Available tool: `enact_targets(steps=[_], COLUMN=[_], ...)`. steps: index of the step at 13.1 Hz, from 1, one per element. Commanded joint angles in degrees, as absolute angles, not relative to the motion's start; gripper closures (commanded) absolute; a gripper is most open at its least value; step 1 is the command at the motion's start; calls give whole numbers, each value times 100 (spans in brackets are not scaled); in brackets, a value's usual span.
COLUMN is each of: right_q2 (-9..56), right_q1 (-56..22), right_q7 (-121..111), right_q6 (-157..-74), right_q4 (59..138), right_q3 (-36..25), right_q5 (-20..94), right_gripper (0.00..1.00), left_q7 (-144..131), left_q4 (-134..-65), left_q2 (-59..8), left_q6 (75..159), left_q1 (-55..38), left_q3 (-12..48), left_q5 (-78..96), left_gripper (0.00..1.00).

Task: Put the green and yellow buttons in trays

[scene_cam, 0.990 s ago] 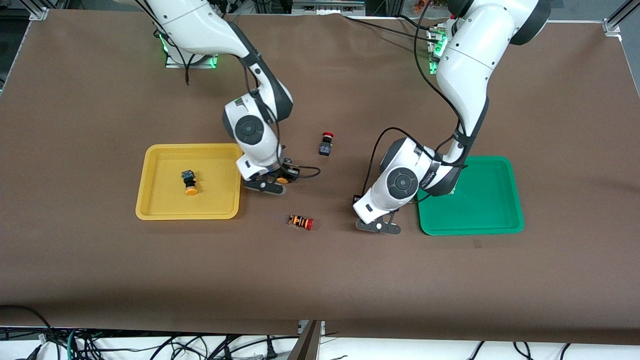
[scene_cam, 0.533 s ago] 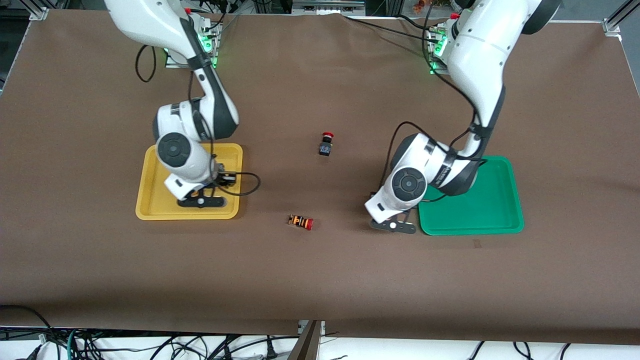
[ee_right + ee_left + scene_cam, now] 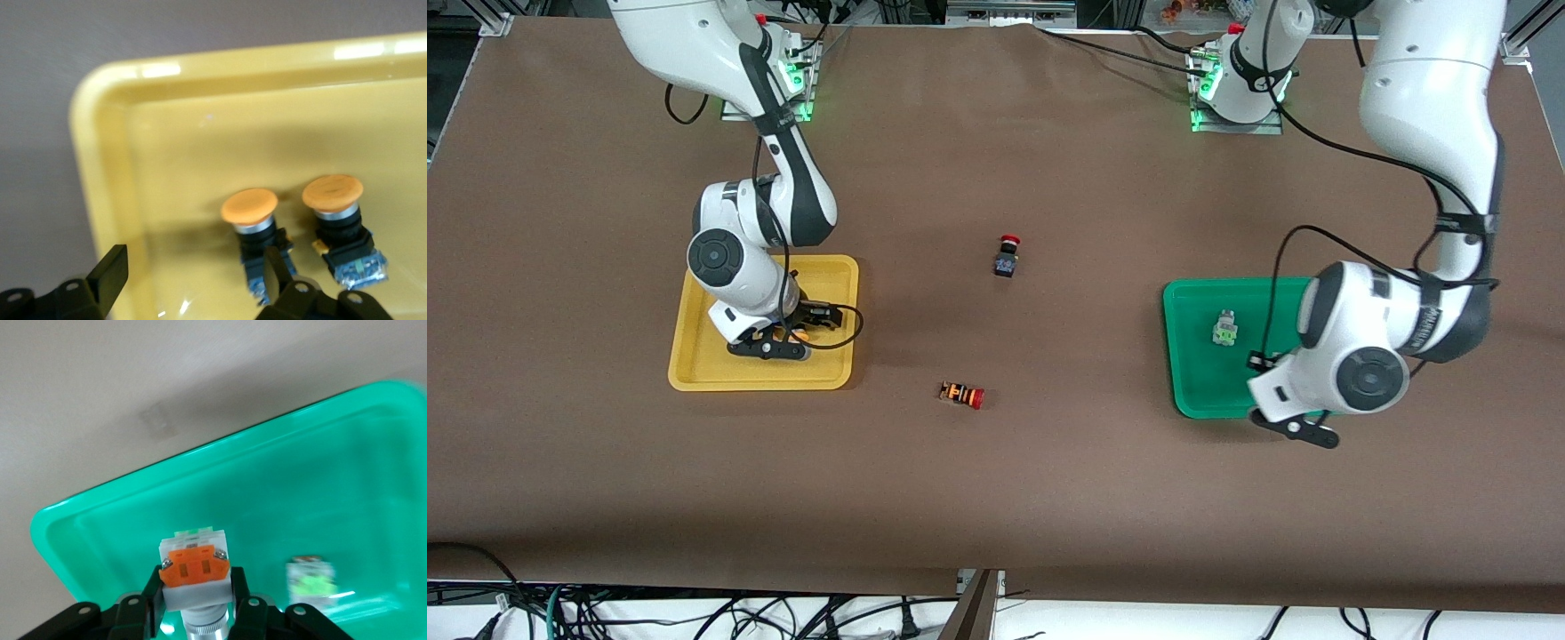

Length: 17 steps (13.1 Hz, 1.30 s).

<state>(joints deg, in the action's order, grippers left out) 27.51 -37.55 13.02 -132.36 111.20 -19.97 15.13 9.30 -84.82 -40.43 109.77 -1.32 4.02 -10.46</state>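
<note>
Moved: left gripper [image 3: 197, 613] now over green tray [image 3: 1192, 391], clamping orange-faced button [image 3: 195, 568]; right gripper [image 3: 193, 280] parted over yellow tray [image 3: 107, 200], two yellow buttons [image 3: 249, 207] inside | Step: placing | Next: release beside green-faced button [image 3: 1224, 330]

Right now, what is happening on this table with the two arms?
Buttons are being sorted into trays. The left gripper holds a white button with an orange face over the green tray, where a green-faced button already lies. The right gripper, fingers open, is over the yellow tray, where two yellow-capped buttons lie. Two red-capped buttons remain on the table.
</note>
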Motion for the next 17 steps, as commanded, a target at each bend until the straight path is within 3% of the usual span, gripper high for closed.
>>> enact_targets(steps=[1,5,10,12,14,15,17], right_q2=[2357,1234,-129,-412,-483,-475,-475], right_q1=[-3770,-3771,-3526,-3132,-2595,-2375,-1595], right_q7=[1415,1388,1327,1223,767,591,440], right_q6=[-12281,-11569,-10295,-9977,-9914,-9923,-9905], right_q4=[10470,10433,10485,10494,10503,10494,10442], right_q3=[-2013,-2083,-2013,-1733,-1460,-1372,-628], right_q5=[1591,1031,344,168,44,44,44], right_gripper=[2,1,1,1,1,1,1], left_q7=[1028,976,809,791,669,503,448], left_q4=[-9595,-9309,-7422,-7129,-7608,-8246,-9854], left_q2=[-3745,-2982,-2331,-1979,-1200,-778,338], left_q6=[12091,11561,8794,8421,8349,8741,9856], left_q1=[-123,-35,-114,-97,-123,-80,-44], left_q3=[483,527,904,923,722,695,484], left_q5=[-1134,-1037,-1002,-801,-485,-222,-132], left_gripper=[1,0,0,0,0,0,0])
